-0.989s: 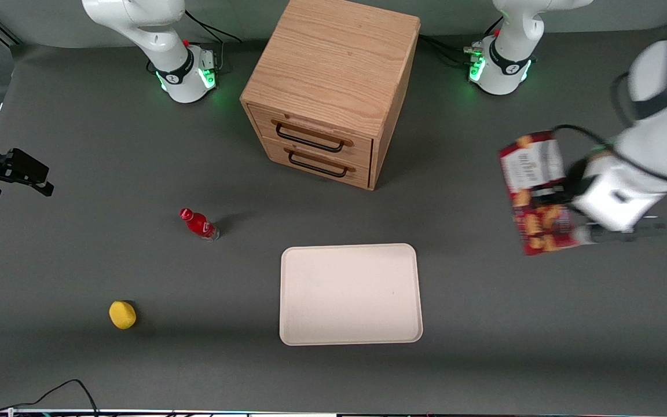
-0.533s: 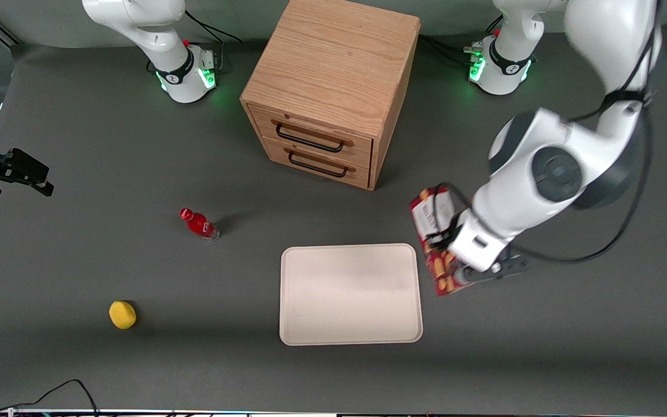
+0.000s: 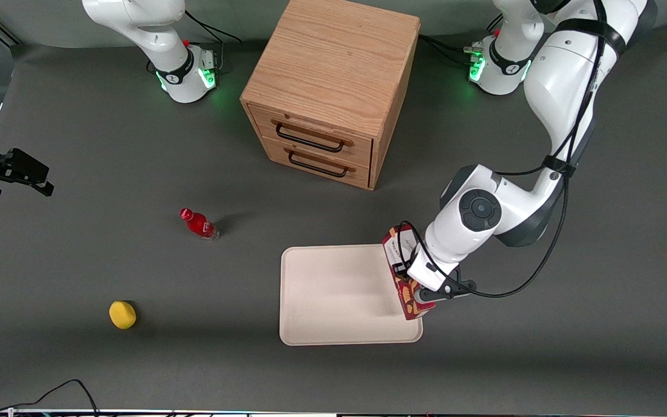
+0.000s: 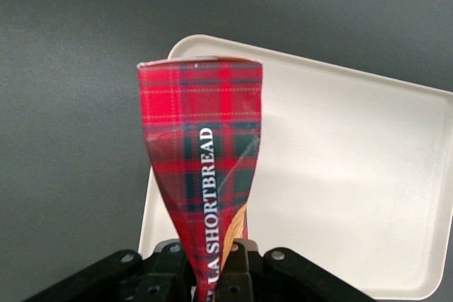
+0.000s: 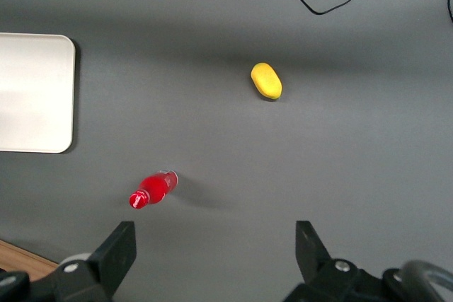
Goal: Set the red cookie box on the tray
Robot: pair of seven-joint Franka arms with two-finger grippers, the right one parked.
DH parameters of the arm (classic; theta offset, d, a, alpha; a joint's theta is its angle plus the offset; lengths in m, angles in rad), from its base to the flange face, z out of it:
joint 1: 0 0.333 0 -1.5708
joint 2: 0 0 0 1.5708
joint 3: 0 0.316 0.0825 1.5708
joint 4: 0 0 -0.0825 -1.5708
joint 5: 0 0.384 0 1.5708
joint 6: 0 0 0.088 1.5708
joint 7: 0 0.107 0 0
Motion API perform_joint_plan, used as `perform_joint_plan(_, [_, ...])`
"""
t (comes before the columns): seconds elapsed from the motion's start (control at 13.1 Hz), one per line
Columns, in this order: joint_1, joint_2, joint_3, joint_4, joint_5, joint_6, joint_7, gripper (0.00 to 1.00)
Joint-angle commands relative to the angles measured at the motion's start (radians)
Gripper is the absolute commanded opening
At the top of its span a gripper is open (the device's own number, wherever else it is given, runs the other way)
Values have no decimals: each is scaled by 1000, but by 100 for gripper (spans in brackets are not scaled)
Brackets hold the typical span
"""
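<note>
Presently listed, from the task's item outward.

Box: slim, dark red, white label end toward the cabinet, cookie pictures at the end nearer the front camera. Held over the tray's edge at the working arm's end, right of centre in the front frame. Whether it touches the tray surface cannot be told. The left wrist view shows its tartan face with white lettering reading "SHORTBREAD", pinched narrow at the grip and wider at its free end.

Gripper: closed on the box, fingers pressing its broad faces, just above the tray's rim.

Tray: pale cream, rounded corners, low rim, flat on the table at lower centre of the front frame. Its surface fills much of the wrist view under the box.

Cabinet: wooden, two drawers with dark handles, upper centre of the front frame, farther from the front camera than the tray.

Bottle: small, red, lying tilted on the table, centre left of the front frame, toward the parked arm's end. Seen also at lower left of the right wrist frame.

Yellow object: small, rounded, lower left of the front frame, nearer the camera than the bottle.

Table: dark grey surface.
</note>
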Motion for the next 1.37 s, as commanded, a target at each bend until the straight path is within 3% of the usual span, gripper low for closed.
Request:
perform_joint_plan(0.0, [3, -34, -5, -21, 21, 5, -38, 0])
perform_joint_plan(1.29, [13, -28, -5, -48, 24, 31, -26, 0])
